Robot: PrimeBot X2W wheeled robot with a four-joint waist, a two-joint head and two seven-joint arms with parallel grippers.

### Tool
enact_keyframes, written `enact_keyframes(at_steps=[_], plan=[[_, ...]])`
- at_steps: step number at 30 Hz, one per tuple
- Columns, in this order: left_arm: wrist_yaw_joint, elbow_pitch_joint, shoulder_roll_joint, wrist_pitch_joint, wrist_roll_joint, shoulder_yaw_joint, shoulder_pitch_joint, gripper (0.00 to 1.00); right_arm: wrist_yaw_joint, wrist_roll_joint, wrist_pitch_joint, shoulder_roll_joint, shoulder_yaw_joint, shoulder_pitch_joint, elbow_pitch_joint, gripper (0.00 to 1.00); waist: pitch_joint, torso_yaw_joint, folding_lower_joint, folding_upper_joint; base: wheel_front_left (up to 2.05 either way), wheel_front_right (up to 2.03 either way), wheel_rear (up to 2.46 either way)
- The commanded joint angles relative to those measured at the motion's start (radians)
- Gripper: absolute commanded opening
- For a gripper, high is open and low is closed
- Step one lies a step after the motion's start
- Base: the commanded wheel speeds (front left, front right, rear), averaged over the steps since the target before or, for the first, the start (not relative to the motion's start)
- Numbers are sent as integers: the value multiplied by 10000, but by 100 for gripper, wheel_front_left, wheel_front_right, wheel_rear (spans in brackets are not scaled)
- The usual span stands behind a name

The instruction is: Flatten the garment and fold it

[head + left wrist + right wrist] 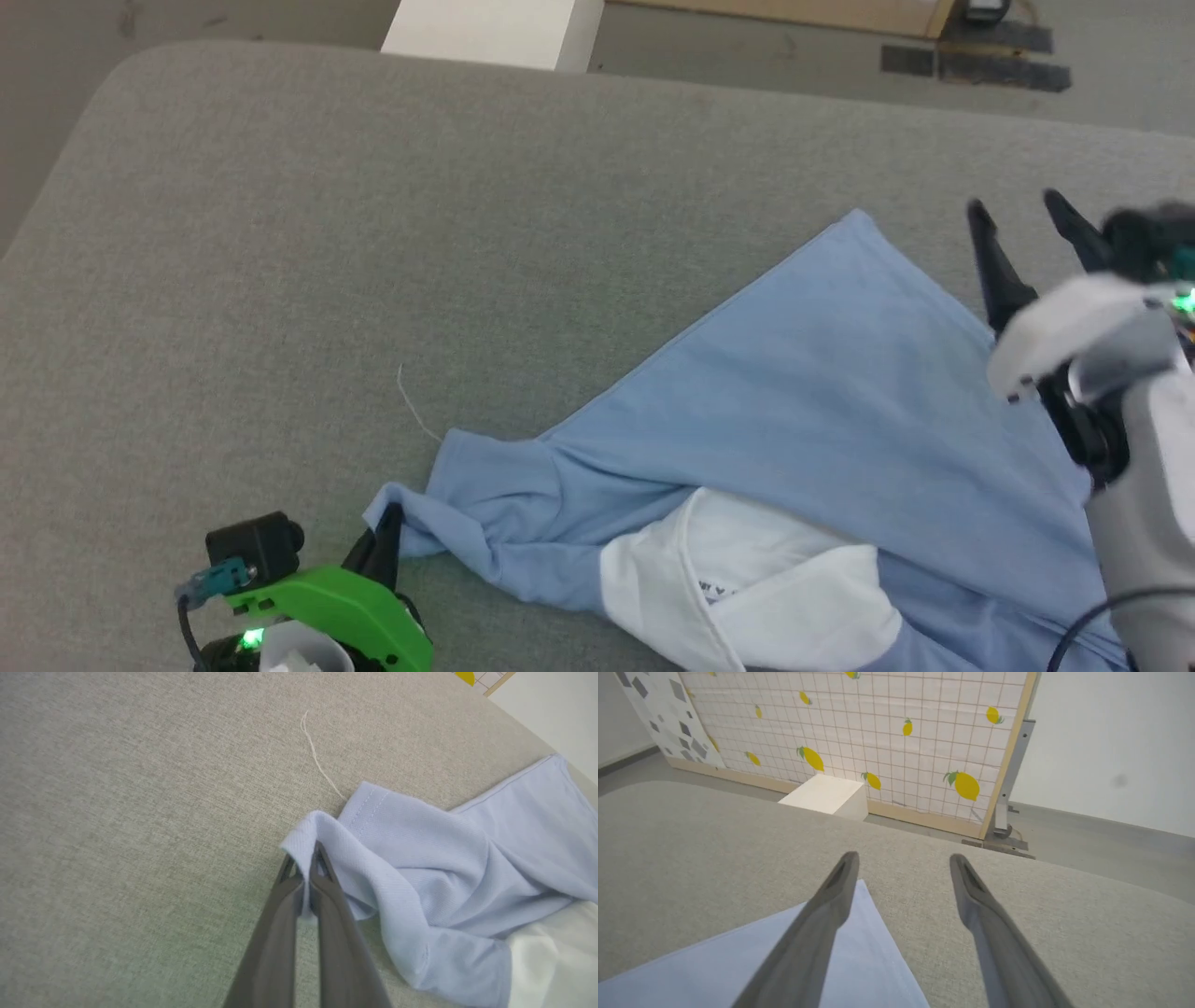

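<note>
The garment, a light blue shirt with a white inner part near its front edge, lies partly spread on the grey cushion, one corner reaching toward the far right. My left gripper at the lower left is shut on a bunched sleeve end of the garment; in the left wrist view its fingers pinch a fold of blue cloth. At the right, my right gripper stands open above the cushion beside the garment's far corner, with nothing between its fingers.
A loose pale thread lies on the cushion by the sleeve. Beyond the cushion's far edge stand a white box on the floor and a lemon-patterned panel. Wide bare cushion extends to the left and back.
</note>
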Motion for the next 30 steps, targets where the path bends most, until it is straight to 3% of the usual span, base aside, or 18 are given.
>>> enact_keyframes(at_steps=[1, 10, 18, 19, 20, 22, 23, 26, 30], plan=[[-94, 24, -65, -75, -68, -22, -246, 0, -13, 190, 138, -140, 308, -471, 325, 100, 526, 462, 0, 32, 0, 0, 0], [-365, 369, -345, -355, -115, -306, -844, 0, -13, 922, 2648, -766, 1870, -2922, 3013, 100, 1492, 1290, 0, 32, 0, 0, 0], [-540, 786, -527, -611, -181, -468, -1104, 0, -13, 930, 5000, -931, 2379, -3872, 4090, 100, 1847, 1596, 0, 32, 0, 0, 0], [-553, 836, -540, -631, -188, -485, -1118, 0, -13, 858, 5352, -955, 2400, -3926, 4237, 89, 1849, 1601, 0, 32, 0, 0, 0], [-558, 873, -546, -647, -192, -495, -1124, 0, -13, 799, 5648, -973, 2392, -3955, 4353, 43, 1839, 1595, 0, 32, 0, 0, 0], [-565, 951, -557, -663, -199, -524, -1118, 0, -13, 633, 6220, -994, 2380, -3971, 4516, 7, 1761, 1564, 0, 32, 0, 0, 0], [-563, 984, -555, -660, -202, -535, -1110, 0, -13, 523, 6314, -1017, 2385, -3962, 4472, 0, 1701, 1535, 0, 32, 0, 0, 0], [-551, 1031, -505, -648, -207, -528, -1087, 0, -13, 360, 5940, -1015, 2208, -3792, 4213, 0, 1479, 1390, 0, 32, 0, 0, 0], [-510, 1023, -397, -634, -201, -495, -974, 0, -13, 88, 4261, -890, 1856, -3167, 3609, 0, 1064, 1081, 0, 32, 0, 0, 0]])
